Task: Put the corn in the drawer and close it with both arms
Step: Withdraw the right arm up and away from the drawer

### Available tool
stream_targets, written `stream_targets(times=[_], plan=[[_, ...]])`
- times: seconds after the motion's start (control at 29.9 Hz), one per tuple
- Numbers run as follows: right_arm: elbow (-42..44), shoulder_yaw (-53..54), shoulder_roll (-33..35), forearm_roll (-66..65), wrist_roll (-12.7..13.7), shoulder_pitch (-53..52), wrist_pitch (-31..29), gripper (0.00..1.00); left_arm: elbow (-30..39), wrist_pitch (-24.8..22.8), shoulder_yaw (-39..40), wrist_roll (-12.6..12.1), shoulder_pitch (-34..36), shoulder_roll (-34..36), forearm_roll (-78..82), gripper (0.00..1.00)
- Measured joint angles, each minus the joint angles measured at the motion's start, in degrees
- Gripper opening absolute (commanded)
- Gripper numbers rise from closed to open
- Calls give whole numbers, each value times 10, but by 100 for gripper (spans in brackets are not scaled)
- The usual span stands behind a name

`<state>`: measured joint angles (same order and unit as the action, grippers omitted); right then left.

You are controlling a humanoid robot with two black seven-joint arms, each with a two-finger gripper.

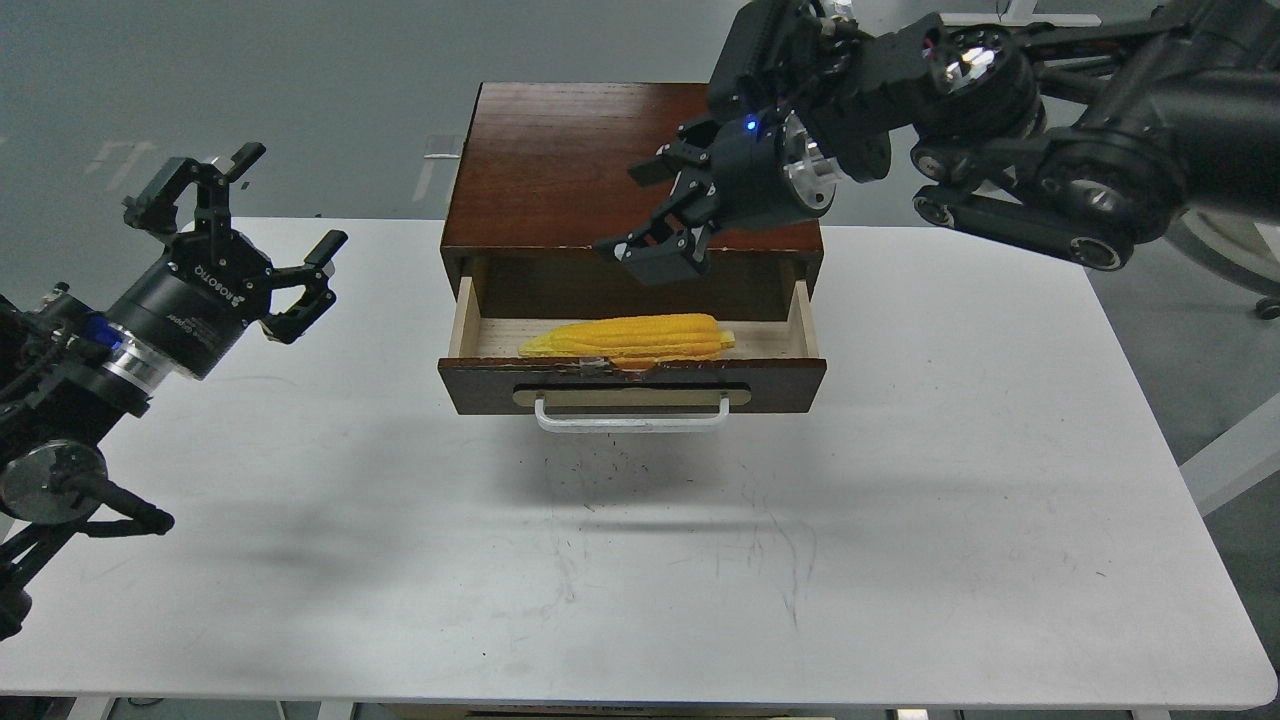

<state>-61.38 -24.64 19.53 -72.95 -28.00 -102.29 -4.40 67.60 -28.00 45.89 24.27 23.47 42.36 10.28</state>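
The yellow corn (632, 338) lies on its side in the open drawer (632, 385), close behind the dark brown front with the white bar handle (632, 419). The drawer stands pulled out of the reddish-brown cabinet (590, 165). My right gripper (650, 215) is open and empty, raised above the drawer over the cabinet's front edge. My left gripper (238, 235) is open and empty, held above the table well to the left of the cabinet.
The white table (900, 520) carries the cabinet at its back middle. Faint scuff marks show on the tabletop in front of the drawer. Grey floor lies beyond the table's far edge.
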Motion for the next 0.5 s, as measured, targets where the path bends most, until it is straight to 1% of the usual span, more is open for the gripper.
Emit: stream_targets(times=[0.13,0.27,0.4,0.5], plan=[[-4,21,49,113,0,9,-2,95,0,0,0,0,0,0,0,99],[-3,54,101,288,0,61,-2,95,2,0,-1,0,-1,-1,0,99],[-2,127,147,437,0,152,-1,95,3,0,-2,0,-1,-2,0,99],[1,193,170,509,0,235,-2,96,3,0,-2,0,-1,-3,0,99]])
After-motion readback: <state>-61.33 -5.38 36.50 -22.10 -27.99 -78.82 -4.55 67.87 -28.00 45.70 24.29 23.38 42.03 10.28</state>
